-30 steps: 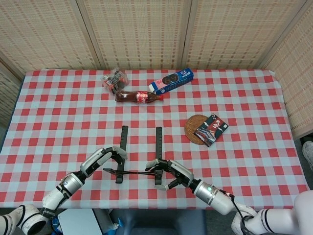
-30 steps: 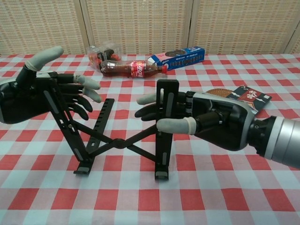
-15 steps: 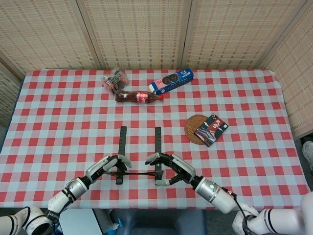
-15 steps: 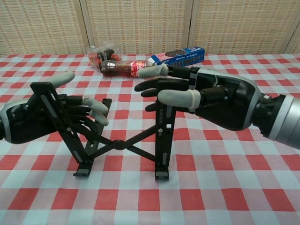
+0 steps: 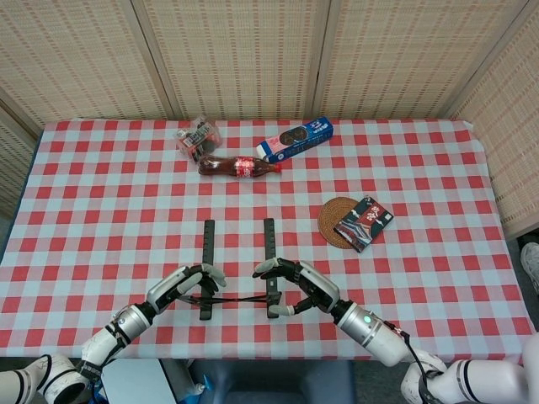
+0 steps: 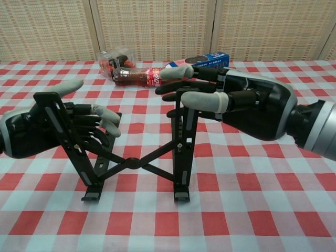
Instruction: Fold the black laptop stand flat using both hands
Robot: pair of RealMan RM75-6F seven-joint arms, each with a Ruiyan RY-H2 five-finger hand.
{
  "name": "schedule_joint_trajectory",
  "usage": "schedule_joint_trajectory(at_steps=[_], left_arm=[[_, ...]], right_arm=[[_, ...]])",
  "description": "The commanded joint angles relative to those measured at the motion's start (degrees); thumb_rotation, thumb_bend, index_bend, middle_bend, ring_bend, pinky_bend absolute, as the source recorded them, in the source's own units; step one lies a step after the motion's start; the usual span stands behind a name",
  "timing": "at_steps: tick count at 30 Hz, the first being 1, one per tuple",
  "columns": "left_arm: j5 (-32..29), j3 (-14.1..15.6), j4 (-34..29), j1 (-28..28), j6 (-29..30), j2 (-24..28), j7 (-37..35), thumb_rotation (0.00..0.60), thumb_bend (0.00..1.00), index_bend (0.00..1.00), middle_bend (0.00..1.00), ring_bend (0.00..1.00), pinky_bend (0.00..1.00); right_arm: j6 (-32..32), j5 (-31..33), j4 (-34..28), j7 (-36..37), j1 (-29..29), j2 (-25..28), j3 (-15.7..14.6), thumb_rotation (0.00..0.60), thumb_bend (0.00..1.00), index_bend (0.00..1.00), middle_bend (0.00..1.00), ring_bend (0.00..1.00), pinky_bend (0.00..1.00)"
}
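Observation:
The black laptop stand (image 6: 134, 163) stands propped up on the checked tablecloth near the front edge, with two upright rails joined by crossed links. From above, its rails (image 5: 208, 265) run side by side. My left hand (image 6: 37, 131) cups the left rail (image 6: 63, 136), with the fingers (image 6: 100, 118) curled past it and the thumb above. My right hand (image 6: 247, 107) holds the top of the right rail (image 6: 185, 142), thumb across the front and fingers behind. The head view shows the left hand (image 5: 181, 286) and right hand (image 5: 303, 286) on either side of the stand.
At the back lie a cola bottle (image 5: 238, 166), a blue cookie box (image 5: 295, 139) and a snack packet (image 5: 199, 135). A round coaster (image 5: 333, 223) with a dark packet (image 5: 364, 222) on it sits right of the stand. The table's front edge is just on the near side of my hands.
My right hand has risen from beside the right rail to its top. My left hand dropped lower along the left rail. The rails shifted slightly left and the left one leans a little further left.

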Motion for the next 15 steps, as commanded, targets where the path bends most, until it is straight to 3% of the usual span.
schedule_joint_trajectory(at_steps=[1,9,14,15], left_arm=[[-0.28,-0.22,-0.54,0.85,1.43,1.72,1.54,0.176,0.18,0.31,0.37,0.38,0.37],[2.27,1.95,0.73,3.12,4.68,4.55,12.74,0.214,0.18,0.29,0.33,0.34,0.35],[4.38,3.93,1.68,4.14,5.18,5.02,22.09,0.353,0.18,0.28,0.26,0.29,0.26],[4.4,4.16,1.58,4.26,4.97,4.99,23.67,0.358,0.18,0.28,0.25,0.28,0.26]], right_arm=[[0.22,-0.23,-0.22,-0.19,0.06,0.34,0.25,0.6,0.16,0.28,0.3,0.15,0.18],[1.03,-0.75,-2.29,-1.66,0.29,2.77,1.29,0.6,0.16,0.28,0.3,0.15,0.18],[0.51,-0.05,-3.39,-2.59,0.6,4.21,1.93,0.6,0.16,0.28,0.3,0.15,0.18],[0.44,0.03,-3.52,-2.68,0.62,4.35,1.98,0.6,0.16,0.28,0.3,0.15,0.18]])
